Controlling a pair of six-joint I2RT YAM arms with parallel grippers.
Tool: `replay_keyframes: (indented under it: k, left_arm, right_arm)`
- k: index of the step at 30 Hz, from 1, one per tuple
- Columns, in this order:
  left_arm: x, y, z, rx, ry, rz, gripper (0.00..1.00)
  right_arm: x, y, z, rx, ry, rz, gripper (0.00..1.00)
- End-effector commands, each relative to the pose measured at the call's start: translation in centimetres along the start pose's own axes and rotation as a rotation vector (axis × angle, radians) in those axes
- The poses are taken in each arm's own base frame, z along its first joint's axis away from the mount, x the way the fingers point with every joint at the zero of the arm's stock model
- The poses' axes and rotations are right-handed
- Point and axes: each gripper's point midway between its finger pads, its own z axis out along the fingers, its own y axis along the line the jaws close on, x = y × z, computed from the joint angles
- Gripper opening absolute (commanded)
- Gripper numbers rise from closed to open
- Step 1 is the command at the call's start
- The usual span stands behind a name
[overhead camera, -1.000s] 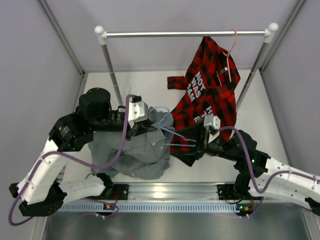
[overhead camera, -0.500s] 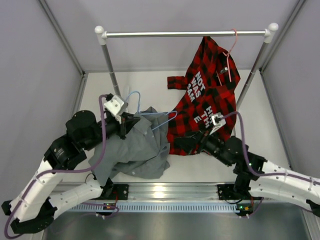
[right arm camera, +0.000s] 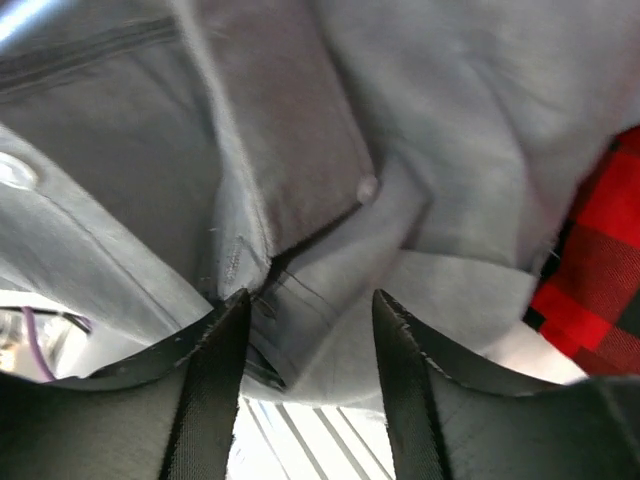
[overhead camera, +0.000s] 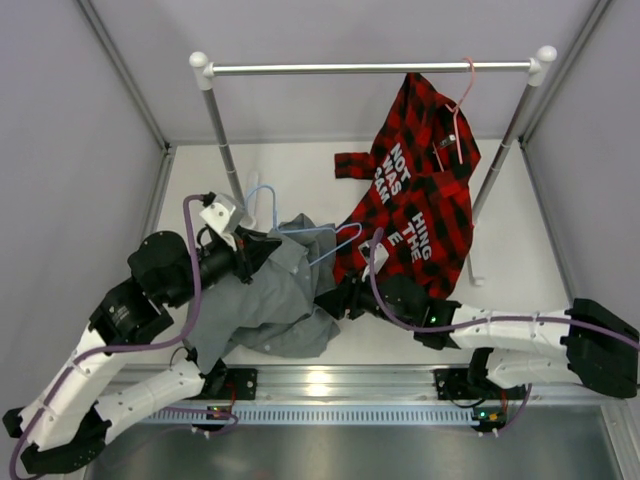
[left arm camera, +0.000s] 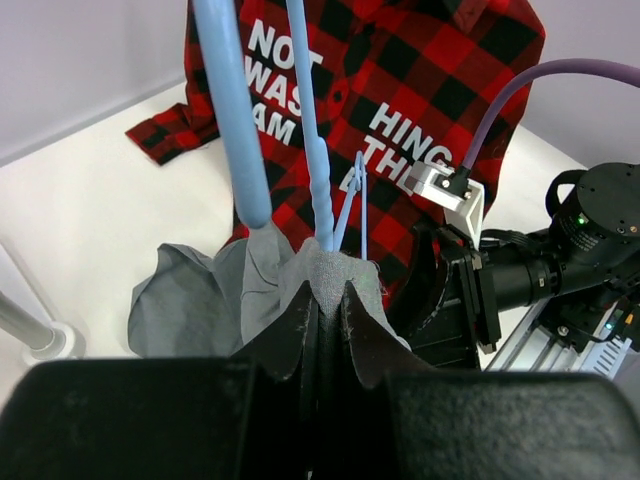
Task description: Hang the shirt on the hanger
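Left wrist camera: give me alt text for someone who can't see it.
The left gripper pinches a peak of the grey shirt, with the wires of the light-blue hanger rising out of the fabric. Behind hangs a red-and-black plaid shirt with white lettering, and the right arm sits low at the frame's right edge.

A white tabletop (overhead camera: 290, 170) carries a soft grey button-up shirt (overhead camera: 270, 310), heaped on its near-left part. A red-and-black plaid shirt (overhead camera: 420, 200) rests one sleeve and its lower part on the surface. A metal clothes rack (overhead camera: 370, 68) stands there on slanted posts.
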Motion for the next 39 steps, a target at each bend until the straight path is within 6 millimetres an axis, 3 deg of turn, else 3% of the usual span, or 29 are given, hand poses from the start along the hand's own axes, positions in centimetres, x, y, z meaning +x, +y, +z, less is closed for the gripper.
replay_keyframes:
  k: [1,5,7,14,17,23,26,31,34,36,39]
  left_arm:
    - [-2.1,-0.8,0.4,0.038,-0.084,-0.012,0.00]
    - [-2.0,-1.2,0.3,0.063,-0.082,-0.011,0.00]
    - [-1.9,-1.3,0.2,0.064,-0.082,-0.012,0.00]
    - [-1.8,-1.6,0.0,0.086,-0.083,-0.015,0.00]
    - [-2.1,-2.0,-0.1,0.102,-0.085,-0.016,0.00]
    - [-2.2,-2.2,-0.2,0.113,-0.087,-0.015,0.00]
    - [-2.5,-2.1,-0.4,0.108,-0.098,-0.026,0.00]
    - [-2.7,-2.8,-0.4,0.143,-0.097,-0.029,0.00]
    - [-2.9,-3.0,-0.5,0.157,-0.101,-0.036,0.00]
    - [-3.0,-2.9,-0.5,0.147,-0.106,-0.036,0.00]
    - [-3.0,-2.5,-0.4,0.129,-0.110,-0.034,0.00]
  right_arm:
    - [-3.2,4.4,0.7,-0.116,-0.100,-0.077,0.51]
    - [-4.4,3.1,1.2,-0.034,-0.158,-0.142,0.52]
    - [-4.6,2.5,1.3,-0.007,-0.170,-0.171,0.48]
    - [-6.1,3.9,1.6,-0.030,-0.197,-0.248,0.50]
    - [-6.4,3.0,2.0,0.025,-0.197,-0.312,0.51]
    - [-5.4,5.1,2.6,-0.082,-0.127,-0.368,0.49]
    - [-4.5,4.4,3.2,-0.064,-0.110,-0.357,0.43]
    - [-2.5,3.1,3.3,-0.073,-0.084,-0.319,0.43]
    - [-1.9,3.5,3.3,-0.104,-0.084,-0.307,0.43]
    - [-1.6,3.7,3.4,-0.108,-0.073,-0.308,0.38]
    - [-1.9,3.9,3.3,-0.096,-0.078,-0.308,0.23]
